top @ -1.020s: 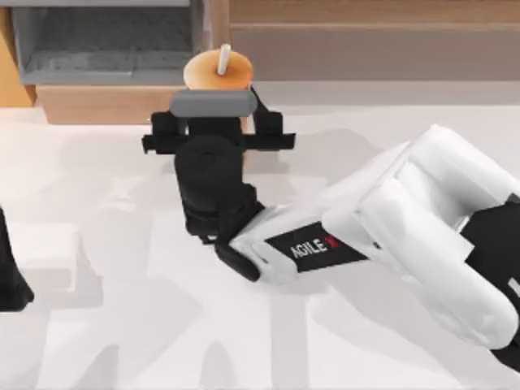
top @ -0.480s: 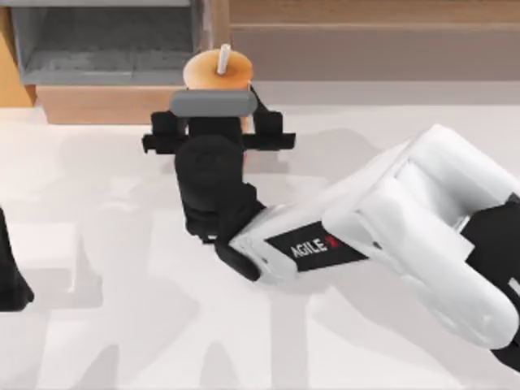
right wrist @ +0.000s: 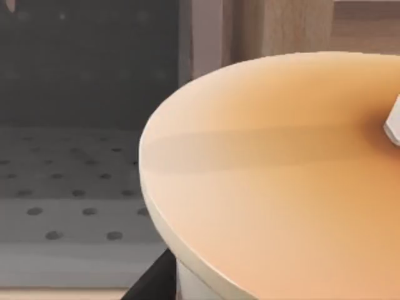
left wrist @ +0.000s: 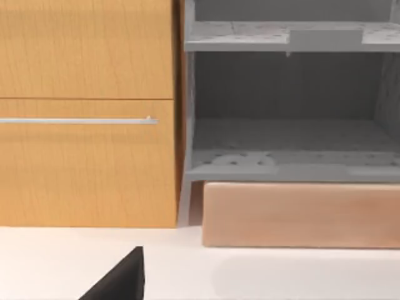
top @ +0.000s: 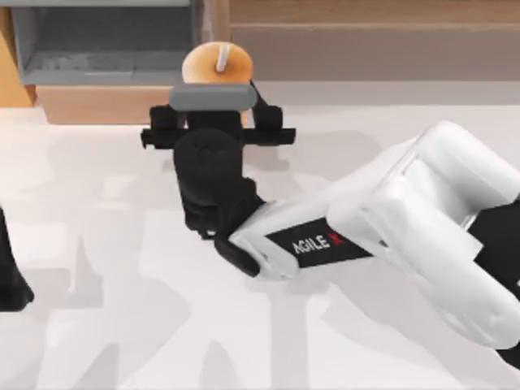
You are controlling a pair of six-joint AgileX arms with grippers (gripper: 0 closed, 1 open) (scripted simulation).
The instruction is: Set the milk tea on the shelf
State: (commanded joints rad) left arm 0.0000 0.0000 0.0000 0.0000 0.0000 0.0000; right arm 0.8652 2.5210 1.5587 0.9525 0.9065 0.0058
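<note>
The milk tea (top: 213,68) shows from above as a peach-tan lid with a white straw (top: 221,57). It is held up at the back of the table, in front of the post between the grey box and the shelf (top: 374,50). My right gripper (top: 214,104) is shut on the cup below the lid, with its black wrist reaching in from the front. The right wrist view has the lid (right wrist: 281,169) very close, with the grey box behind it. The shelf is a long brown ledge to the cup's right. My left arm (top: 8,276) is parked at the left edge.
A grey-lined box compartment (top: 101,41) on a light wood base (top: 106,104) stands at the back left. The left wrist view faces this box (left wrist: 287,137) and an orange cabinet front (left wrist: 87,112) beside it. My right arm's white links (top: 406,227) cover the table's right half.
My right gripper has moved slightly toward the back with the milk tea, and the lid now sits a little farther back. The left arm has not moved.
</note>
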